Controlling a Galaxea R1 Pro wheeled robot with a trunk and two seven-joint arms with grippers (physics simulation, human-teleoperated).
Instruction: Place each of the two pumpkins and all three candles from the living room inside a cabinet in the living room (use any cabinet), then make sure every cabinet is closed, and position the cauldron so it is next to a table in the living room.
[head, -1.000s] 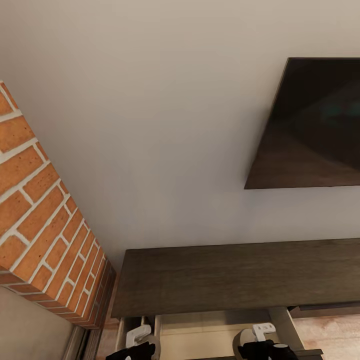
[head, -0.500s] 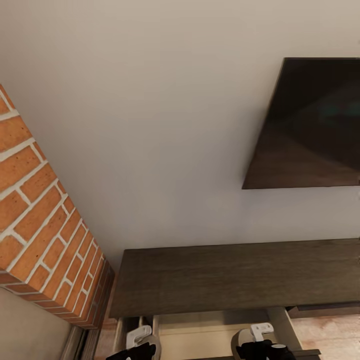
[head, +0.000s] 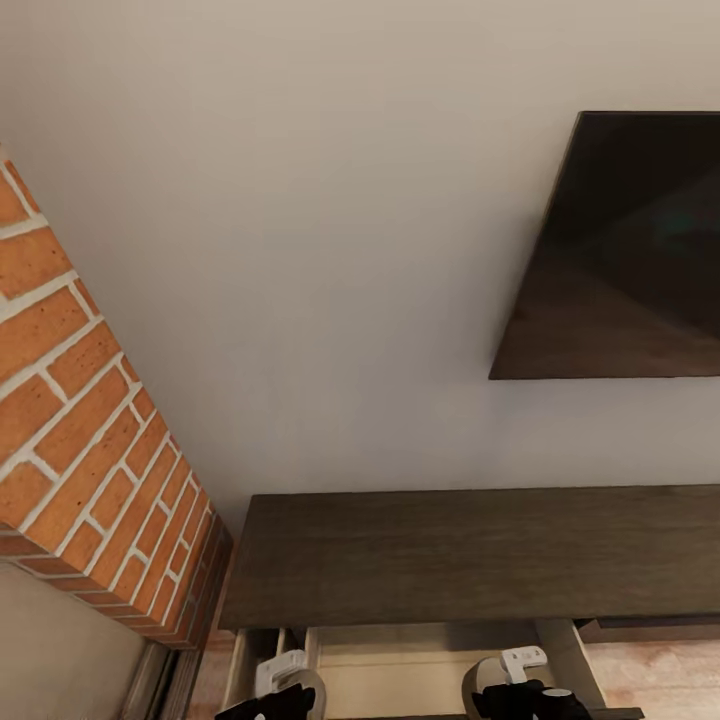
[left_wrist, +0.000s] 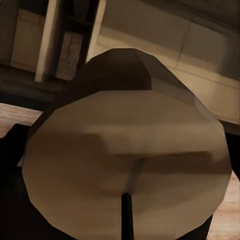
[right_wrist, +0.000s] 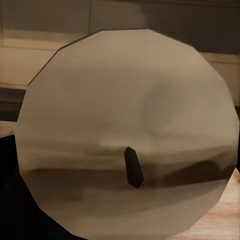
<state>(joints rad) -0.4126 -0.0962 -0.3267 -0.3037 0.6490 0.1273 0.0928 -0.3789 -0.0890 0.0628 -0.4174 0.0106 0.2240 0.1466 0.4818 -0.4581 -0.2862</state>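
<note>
Two candles held over the open drawer of the cabinet.

The cabinet (head: 480, 555) is a long, low unit of dark-brown grained wood with a flat matte top, standing against a plain pale wall below a dark glossy screen (head: 630, 250); a rough red-brick column (head: 80, 440) with pale mortar meets its left end. At its front edge a drawer with paler insides (head: 400, 670) is pulled out. Since a second ago the view has barely shifted and both arms sit much as before. The left gripper (head: 275, 700) and right gripper (head: 520, 690) reach low over the drawer, each clamped on a faceted, waxy beige candle: left candle (left_wrist: 127, 165), right candle (right_wrist: 127, 132) with a short dark wick.
</note>
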